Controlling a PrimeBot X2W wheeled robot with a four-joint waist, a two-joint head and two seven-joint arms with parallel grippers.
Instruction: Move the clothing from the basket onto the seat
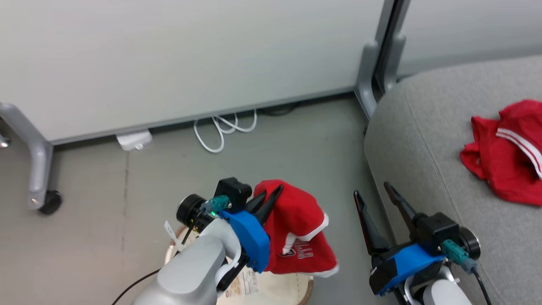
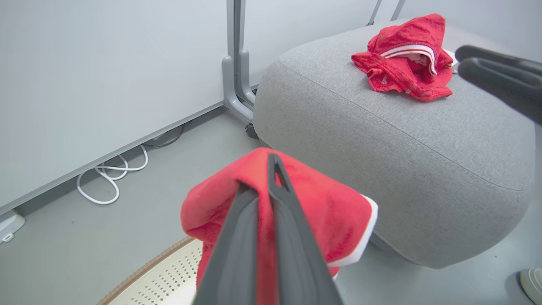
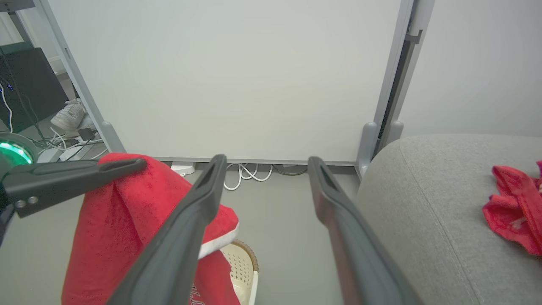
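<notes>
Lettering low on the hanging red shirt point(image 1: 296, 224) looks like "BULLS", though folds blur it. The left gripper point(image 1: 272, 191) is clamped on the shirt's top, raised above the basket point(image 1: 308, 292). The right gripper point(image 1: 372, 189), spread wide and empty, points forward right of the basket beside the seat point(image 1: 423, 140), where another red garment point(image 1: 508, 156) lies.

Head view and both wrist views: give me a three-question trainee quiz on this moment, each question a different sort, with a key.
1. True or false: the left gripper is shut on a red garment.
2. The right gripper is: A) open and empty; B) shut on cloth; C) shut and empty.
3. Fill in: the second red garment lies on the grey ____.
Key: 1 true; 2 A; 3 seat.
</notes>
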